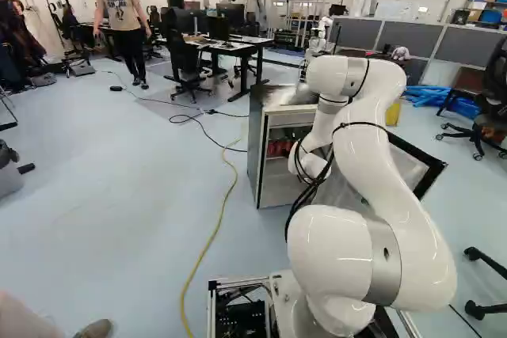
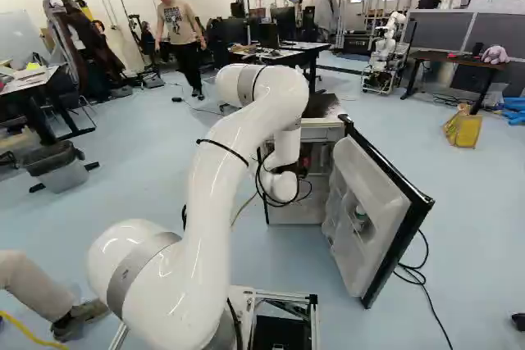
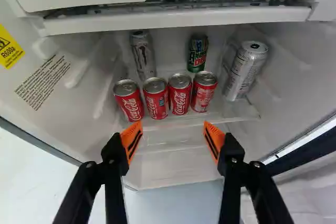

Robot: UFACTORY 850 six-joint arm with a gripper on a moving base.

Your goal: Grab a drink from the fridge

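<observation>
The gripper is hard to make out behind the wrist in both base views. In the wrist view my gripper [image 3: 172, 130] stands open, its orange pads well apart and nothing between them. Ahead of it, on a shelf in the fridge [image 1: 256, 152], several small red cans [image 3: 180, 94] stand in a row. Behind that row are a slim silver can [image 3: 143, 55] and a green can [image 3: 197, 53]. A tall white-and-silver can [image 3: 244, 71] stands beside the row. The fridge door [image 2: 373, 202] hangs open, with a bottle [image 2: 359, 217] in its rack.
A white ledge [image 3: 178, 18] crosses above the cans, and fridge walls flank the gripper. Cables [image 2: 414, 272] lie beyond the door, a yellow cord [image 1: 207, 247] on the floor. A person's leg and shoe show close beside the base. Another robot [image 2: 384, 55] stands farther back.
</observation>
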